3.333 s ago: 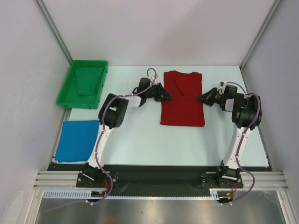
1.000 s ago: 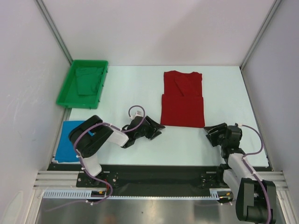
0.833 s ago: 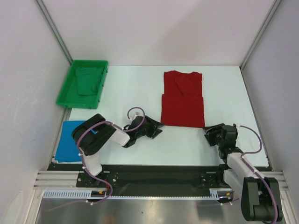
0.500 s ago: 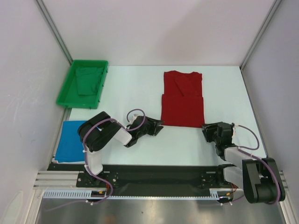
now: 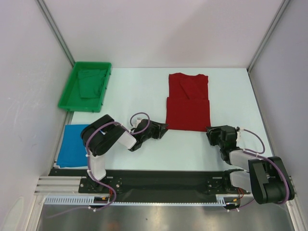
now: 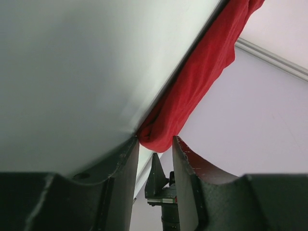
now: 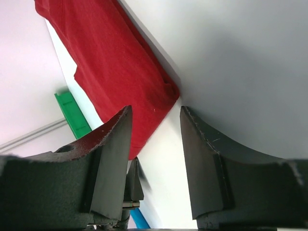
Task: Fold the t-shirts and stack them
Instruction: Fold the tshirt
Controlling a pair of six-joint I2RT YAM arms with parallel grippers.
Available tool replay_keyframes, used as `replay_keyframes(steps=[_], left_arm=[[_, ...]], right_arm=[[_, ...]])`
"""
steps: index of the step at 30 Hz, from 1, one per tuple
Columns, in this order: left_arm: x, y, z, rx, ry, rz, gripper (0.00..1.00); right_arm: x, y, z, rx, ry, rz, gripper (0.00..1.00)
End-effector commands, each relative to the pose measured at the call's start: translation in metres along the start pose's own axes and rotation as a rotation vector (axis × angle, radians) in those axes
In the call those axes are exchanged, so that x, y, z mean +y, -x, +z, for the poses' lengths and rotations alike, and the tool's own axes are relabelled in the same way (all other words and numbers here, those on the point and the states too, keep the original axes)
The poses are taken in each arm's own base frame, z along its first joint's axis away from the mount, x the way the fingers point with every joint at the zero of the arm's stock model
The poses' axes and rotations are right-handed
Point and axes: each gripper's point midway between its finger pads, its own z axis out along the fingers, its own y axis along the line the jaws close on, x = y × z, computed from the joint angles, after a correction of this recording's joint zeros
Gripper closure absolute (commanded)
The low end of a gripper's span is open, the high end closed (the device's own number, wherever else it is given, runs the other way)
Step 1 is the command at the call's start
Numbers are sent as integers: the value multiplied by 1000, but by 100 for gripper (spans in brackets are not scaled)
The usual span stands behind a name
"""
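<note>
The red t-shirt (image 5: pixel 188 102) lies flat on the table (image 5: pixel 139 91), right of the middle and partly folded. The blue t-shirt (image 5: pixel 73 144) sits folded at the near left edge. Both arms crouch low at the red shirt's near hem. The left gripper (image 5: pixel 164 128) has its fingers spread, with the left corner between their tips. The right gripper (image 5: pixel 209 131), also spread, has the right corner between its fingertips. I'd ease both in deeper, lower fingers sliding under the cloth, then close them together so the hem lifts level.
</note>
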Motion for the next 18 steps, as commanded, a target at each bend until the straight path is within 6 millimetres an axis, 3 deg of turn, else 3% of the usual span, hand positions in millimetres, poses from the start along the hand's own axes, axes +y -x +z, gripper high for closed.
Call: replay_keyframes(steps=[1,11,15,18], left_arm=[[37,23,6,-92,131,-11,60],[37,24,9,-85,115,-4,71],[36,23,12,-76,113,-1,67],[36,21,13,-69,122,0,58]], right_arm=[[-21,5,2,-47,-92,18,50],[-26,14,6,-97,-141,27,55],[-34,17,3,-119,-187,38,55],[-32,17,5,-117,-199,29,56]])
